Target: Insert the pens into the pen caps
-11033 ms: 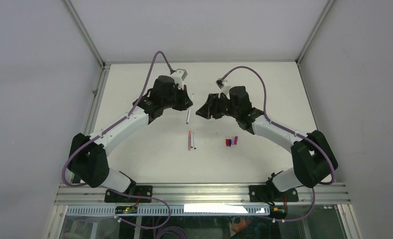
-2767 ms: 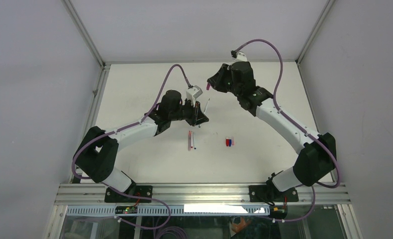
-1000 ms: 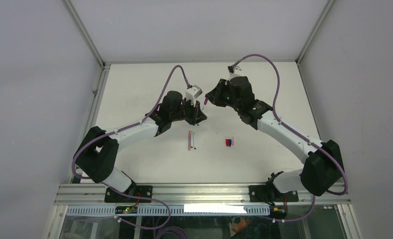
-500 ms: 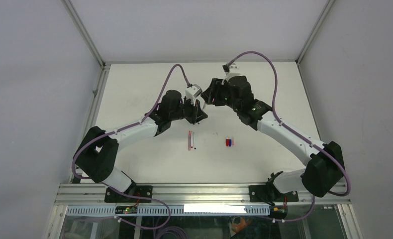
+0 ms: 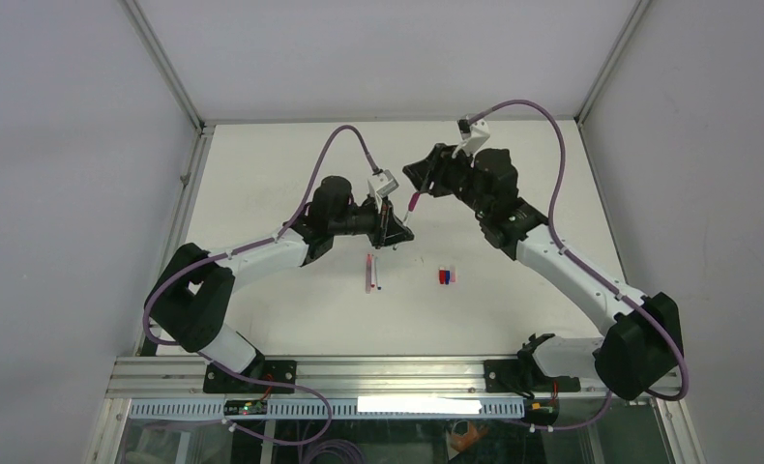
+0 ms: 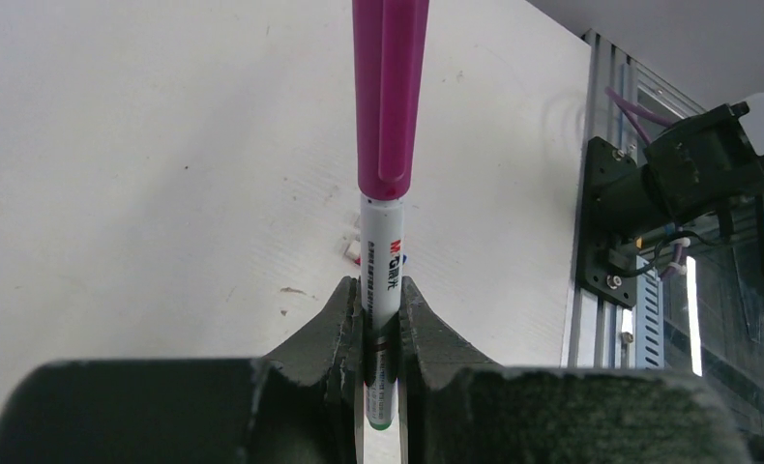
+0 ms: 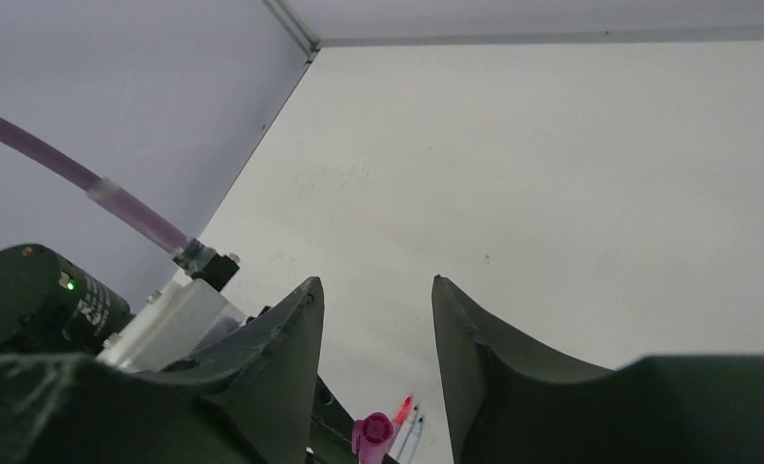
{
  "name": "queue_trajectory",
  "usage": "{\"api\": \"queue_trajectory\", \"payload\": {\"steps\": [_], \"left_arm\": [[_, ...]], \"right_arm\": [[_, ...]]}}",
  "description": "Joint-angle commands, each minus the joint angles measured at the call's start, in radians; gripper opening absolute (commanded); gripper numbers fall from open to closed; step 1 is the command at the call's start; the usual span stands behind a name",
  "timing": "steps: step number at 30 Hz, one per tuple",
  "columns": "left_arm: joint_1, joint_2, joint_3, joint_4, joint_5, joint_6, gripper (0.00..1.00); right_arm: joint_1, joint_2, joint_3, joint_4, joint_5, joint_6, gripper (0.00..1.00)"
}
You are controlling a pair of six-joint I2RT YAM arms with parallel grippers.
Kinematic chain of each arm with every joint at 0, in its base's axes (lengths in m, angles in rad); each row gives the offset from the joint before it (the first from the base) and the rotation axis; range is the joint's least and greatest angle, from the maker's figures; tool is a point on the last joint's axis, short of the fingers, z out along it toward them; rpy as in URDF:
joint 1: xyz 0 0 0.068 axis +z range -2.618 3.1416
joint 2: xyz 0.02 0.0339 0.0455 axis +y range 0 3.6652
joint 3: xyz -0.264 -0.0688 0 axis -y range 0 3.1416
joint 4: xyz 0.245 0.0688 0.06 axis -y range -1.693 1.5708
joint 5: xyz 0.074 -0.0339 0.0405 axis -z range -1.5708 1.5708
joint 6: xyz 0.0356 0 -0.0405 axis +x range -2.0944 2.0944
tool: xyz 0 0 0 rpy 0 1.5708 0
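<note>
Left claw (image 6: 379, 319) clamps a white pen (image 6: 382, 261) above the middle of the tabletop (image 5: 262, 174), with the magenta cap (image 6: 390, 97) now seated on it. Right claw (image 7: 373, 329), pressed close earlier, has let go and backed toward the right edge, spread apart. The barrel reads "M&G" with Chinese characters. Three loose pens (image 5: 371, 273) and red and blue caps (image 5: 445, 275) lie nearby.

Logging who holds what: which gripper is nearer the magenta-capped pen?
Left. The left gripper is shut on the pen barrel, below the magenta cap. The right gripper is open and apart from it, the cap's end showing beyond its fingers.
</note>
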Motion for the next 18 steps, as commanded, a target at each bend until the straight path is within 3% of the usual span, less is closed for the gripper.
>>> {"api": "queue_trajectory", "payload": {"steps": [1,10,18], "left_arm": [[-0.002,-0.006,-0.004,0.133,0.087,-0.004,0.00],[0.003,-0.001,0.013,0.144,0.073,-0.010,0.00],[0.003,0.000,0.024,0.129,0.050,0.000,0.00]], "right_arm": [[-0.002,-0.028,-0.047,0.083,-0.106,0.008,0.47],[0.000,-0.073,-0.123,0.109,-0.137,0.028,0.38],[-0.001,-0.077,-0.137,0.109,-0.145,0.038,0.21]]}}
